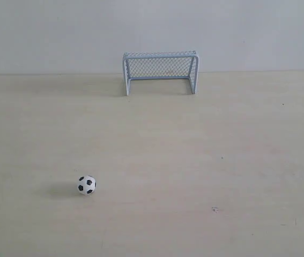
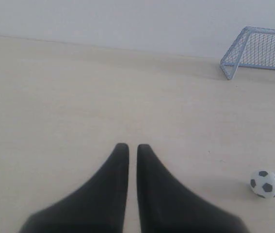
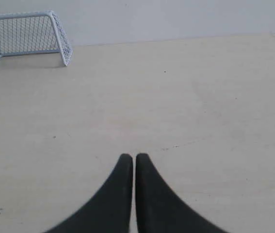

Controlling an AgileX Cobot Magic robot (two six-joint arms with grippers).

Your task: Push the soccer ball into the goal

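Goal (image 1: 160, 72) long axis left-right, mouth toward soccer ball (image 1: 87, 185); left gripper (image 2: 132, 148), right gripper (image 3: 134, 158) clenched.

No writing, number or sign can be read anywhere. The soccer ball (image 1: 87, 185) shows only its black and white patches. The goal (image 1: 160, 71) and the table (image 1: 205, 160) carry no label.

Before me lies a pale beige worktop (image 1: 157, 139), flat, with a faint wood grain. Behind its far edge stands a plain whitish wall (image 1: 60, 32). On the worktop I see a small dark mark (image 1: 214, 209) and a few tiny specks scattered around it.
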